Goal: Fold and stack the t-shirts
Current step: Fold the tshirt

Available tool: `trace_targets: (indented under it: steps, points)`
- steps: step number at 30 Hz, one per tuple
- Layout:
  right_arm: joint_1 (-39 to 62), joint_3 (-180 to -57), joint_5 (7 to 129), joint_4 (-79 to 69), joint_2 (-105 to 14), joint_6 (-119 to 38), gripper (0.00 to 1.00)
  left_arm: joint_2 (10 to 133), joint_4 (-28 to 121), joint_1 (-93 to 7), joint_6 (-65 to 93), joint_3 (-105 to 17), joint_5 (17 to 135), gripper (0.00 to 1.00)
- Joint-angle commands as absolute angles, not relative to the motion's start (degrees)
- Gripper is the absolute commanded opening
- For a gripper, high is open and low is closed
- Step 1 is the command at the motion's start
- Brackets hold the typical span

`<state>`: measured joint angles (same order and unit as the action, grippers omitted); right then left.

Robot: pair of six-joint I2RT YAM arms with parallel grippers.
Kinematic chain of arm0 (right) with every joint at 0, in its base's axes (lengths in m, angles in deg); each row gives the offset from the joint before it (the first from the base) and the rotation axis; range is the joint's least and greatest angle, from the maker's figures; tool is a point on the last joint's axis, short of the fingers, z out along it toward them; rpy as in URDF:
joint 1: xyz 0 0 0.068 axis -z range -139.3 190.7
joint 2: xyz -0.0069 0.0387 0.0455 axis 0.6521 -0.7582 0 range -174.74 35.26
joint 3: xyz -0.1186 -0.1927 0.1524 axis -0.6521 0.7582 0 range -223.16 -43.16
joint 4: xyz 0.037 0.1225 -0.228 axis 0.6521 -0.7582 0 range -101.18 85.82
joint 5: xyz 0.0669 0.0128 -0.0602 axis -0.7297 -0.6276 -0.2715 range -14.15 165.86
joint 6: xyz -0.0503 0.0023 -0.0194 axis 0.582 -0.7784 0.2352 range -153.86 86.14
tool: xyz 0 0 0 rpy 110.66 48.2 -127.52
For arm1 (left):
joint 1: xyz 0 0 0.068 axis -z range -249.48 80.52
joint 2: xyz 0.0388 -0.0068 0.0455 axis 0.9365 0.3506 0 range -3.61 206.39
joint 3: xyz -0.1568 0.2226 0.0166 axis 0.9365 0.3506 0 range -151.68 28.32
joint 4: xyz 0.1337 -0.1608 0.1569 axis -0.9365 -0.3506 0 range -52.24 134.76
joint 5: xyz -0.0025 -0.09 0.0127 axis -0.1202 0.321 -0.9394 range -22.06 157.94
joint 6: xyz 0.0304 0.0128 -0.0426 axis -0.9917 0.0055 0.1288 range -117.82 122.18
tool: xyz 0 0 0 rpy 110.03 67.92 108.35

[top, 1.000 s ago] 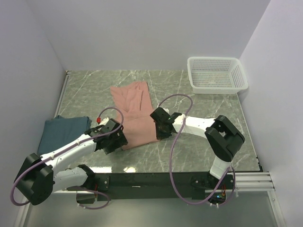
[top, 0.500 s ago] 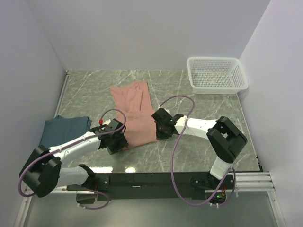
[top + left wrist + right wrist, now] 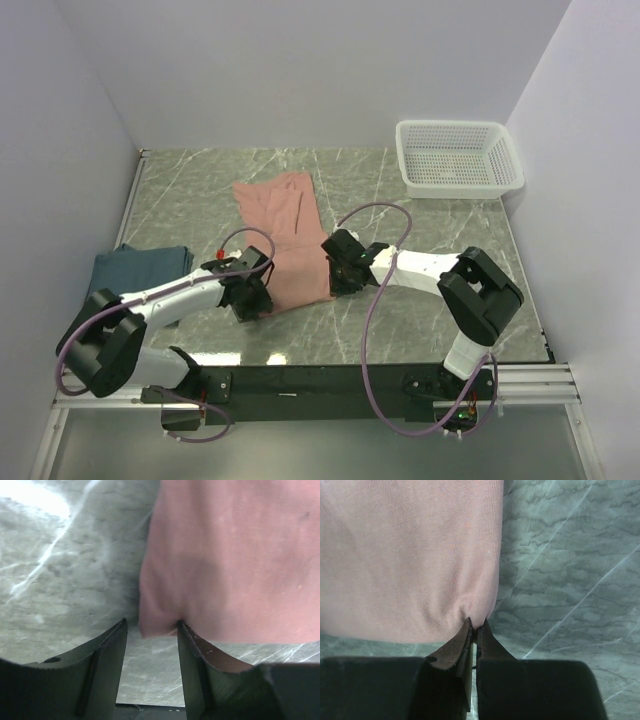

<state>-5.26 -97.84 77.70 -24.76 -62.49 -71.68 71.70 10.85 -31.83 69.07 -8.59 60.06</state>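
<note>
The salmon-pink t-shirt (image 3: 290,230) lies folded into a long strip on the marble table, running from the middle back towards me. My right gripper (image 3: 335,282) is shut on its near right corner; the right wrist view shows the cloth (image 3: 410,555) puckered between the closed tips (image 3: 476,624). My left gripper (image 3: 255,300) sits at the near left corner. Its jaws stand apart (image 3: 151,624), with the corner of the cloth (image 3: 230,560) between the tips and touching the right finger (image 3: 192,650). The dark teal-blue t-shirt (image 3: 130,270) lies folded at the left edge.
A white mesh basket (image 3: 455,124) stands at the back right corner. Grey walls close in the table on three sides. A black rail (image 3: 330,378) with both arm bases runs along the near edge. Purple cables loop over both arms.
The right gripper has closed on the pink shirt's near right corner. The left gripper has slid right to the near left corner and its jaws have narrowed.
</note>
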Motion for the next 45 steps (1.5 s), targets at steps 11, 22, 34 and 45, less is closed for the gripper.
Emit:
trace_targets:
  steps: [11, 22, 34, 45]
  points:
    - [-6.1, -93.1, 76.0, -33.0, -65.2, -70.7, 0.0, 80.8, 11.5, -30.2, 67.8, -8.8, 60.8, 0.32]
    - [-6.8, -89.8, 72.2, -41.0, -55.7, -68.6, 0.0, 76.6, -2.5, -23.8, 67.5, -11.0, 62.2, 0.01]
    - [-11.0, -91.2, 68.6, -73.1, -24.9, -68.2, 0.0, 59.5, -20.5, 4.2, 84.9, -19.5, 74.5, 0.01]
    - [-2.4, -115.3, 71.7, -74.2, -36.7, -59.4, 0.0, 62.4, -22.4, -19.7, 65.1, -36.4, 68.2, 0.01]
